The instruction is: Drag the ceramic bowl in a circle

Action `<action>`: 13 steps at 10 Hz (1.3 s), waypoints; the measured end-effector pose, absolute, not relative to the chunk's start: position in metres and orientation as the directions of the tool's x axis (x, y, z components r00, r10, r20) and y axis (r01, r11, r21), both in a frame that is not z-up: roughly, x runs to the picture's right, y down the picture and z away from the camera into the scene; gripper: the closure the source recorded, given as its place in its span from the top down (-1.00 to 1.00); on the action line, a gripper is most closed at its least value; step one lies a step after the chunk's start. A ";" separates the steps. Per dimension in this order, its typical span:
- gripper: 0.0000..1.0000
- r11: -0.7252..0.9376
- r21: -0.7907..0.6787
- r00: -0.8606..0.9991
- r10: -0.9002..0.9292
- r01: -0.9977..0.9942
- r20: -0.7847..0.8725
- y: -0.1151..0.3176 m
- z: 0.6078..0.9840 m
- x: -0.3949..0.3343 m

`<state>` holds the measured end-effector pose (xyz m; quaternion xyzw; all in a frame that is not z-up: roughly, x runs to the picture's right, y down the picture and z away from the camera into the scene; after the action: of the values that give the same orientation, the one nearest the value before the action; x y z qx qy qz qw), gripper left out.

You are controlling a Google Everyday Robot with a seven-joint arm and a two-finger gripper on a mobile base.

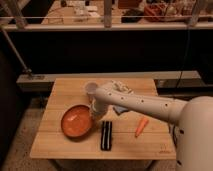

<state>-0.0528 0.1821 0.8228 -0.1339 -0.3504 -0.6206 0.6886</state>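
The ceramic bowl (77,121), wide, shallow and orange, is held tilted over the left half of the wooden table (65,90). My white arm reaches in from the right, and my gripper (96,114) hangs down at the bowl's right rim, holding it. The fingers are hidden behind the wrist.
A small white cup (91,89) stands behind the bowl. A black striped object (106,135) lies near the front edge, an orange carrot (141,126) to its right, and a grey-blue item (120,109) under the arm. A rail and shelves run behind.
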 end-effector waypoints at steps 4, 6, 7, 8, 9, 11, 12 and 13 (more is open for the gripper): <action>-1.00 0.156 0.241 -0.047 -0.743 0.958 0.668 0.217 0.796 -0.048; -1.00 0.089 0.280 -0.130 -0.727 0.956 0.675 0.226 0.792 -0.072; -1.00 0.052 0.309 -0.179 -0.719 0.950 0.672 0.230 0.792 -0.088; -1.00 0.008 0.346 -0.238 -0.712 0.938 0.661 0.232 0.793 -0.106; -1.00 -0.021 0.372 -0.276 -0.707 0.928 0.651 0.232 0.793 -0.118; -1.00 -0.084 0.430 -0.361 -0.700 0.899 0.617 0.226 0.796 -0.146; -1.00 -0.098 0.447 -0.380 -0.702 0.889 0.602 0.218 0.801 -0.154; -1.00 -0.097 0.452 -0.380 -0.710 0.887 0.593 0.208 0.808 -0.156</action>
<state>-0.1558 0.2076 0.8085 -0.1125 -0.3929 -0.7319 0.5453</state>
